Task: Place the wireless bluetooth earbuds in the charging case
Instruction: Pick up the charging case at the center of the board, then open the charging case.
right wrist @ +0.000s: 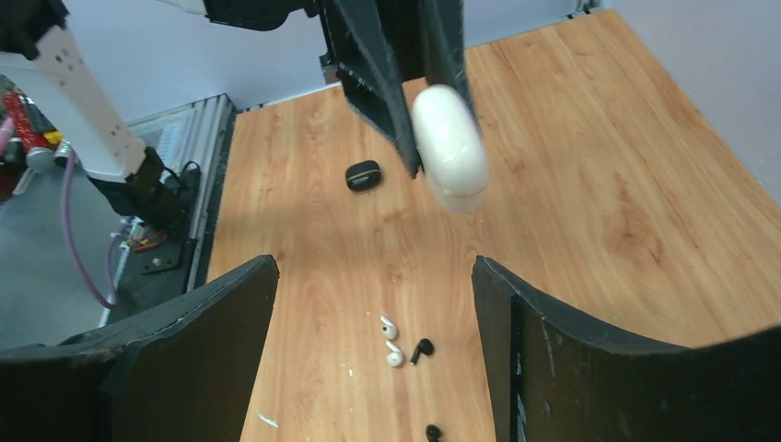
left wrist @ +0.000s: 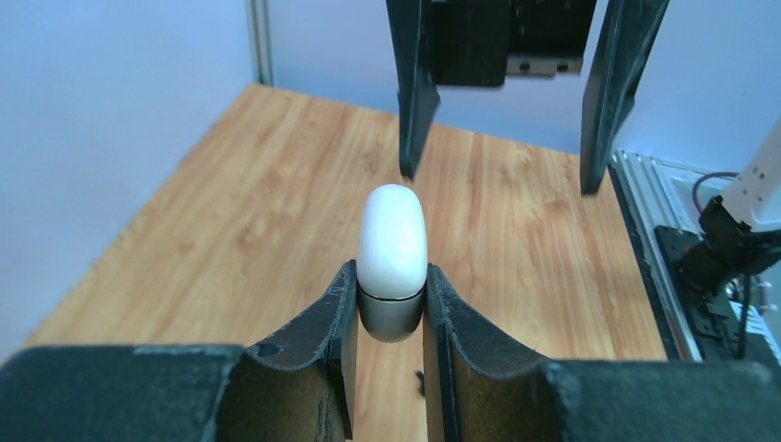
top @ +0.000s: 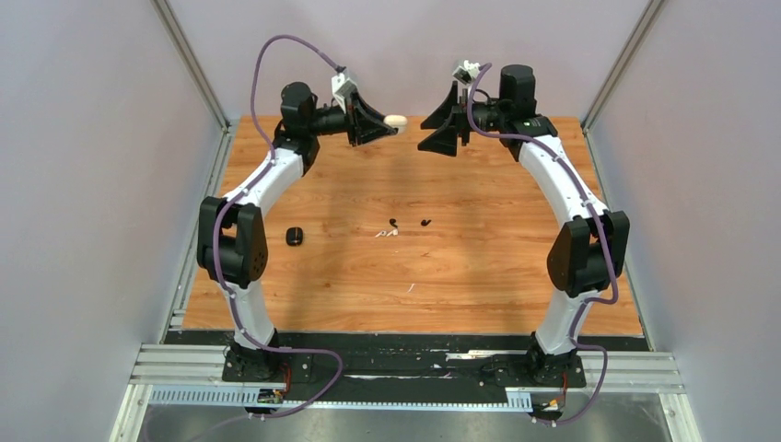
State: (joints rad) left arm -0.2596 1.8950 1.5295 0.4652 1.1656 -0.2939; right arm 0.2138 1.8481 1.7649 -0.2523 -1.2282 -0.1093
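My left gripper (top: 385, 123) is raised over the table's far side and shut on a white pebble-shaped charging case (top: 395, 121), whose lid looks closed; the case shows clamped between the fingers in the left wrist view (left wrist: 392, 241). My right gripper (top: 440, 124) faces it, open and empty, a short gap from the case (right wrist: 449, 147). Two white earbuds (right wrist: 391, 341) and a black earbud (right wrist: 422, 349) lie together mid-table, and another black earbud (right wrist: 432, 431) lies beside them. In the top view they show as small specks (top: 387, 234).
A closed black charging case (top: 294, 236) lies on the wooden table (top: 479, 267) to the left of the earbuds; it also shows in the right wrist view (right wrist: 363, 175). Grey walls stand round the table on three sides.
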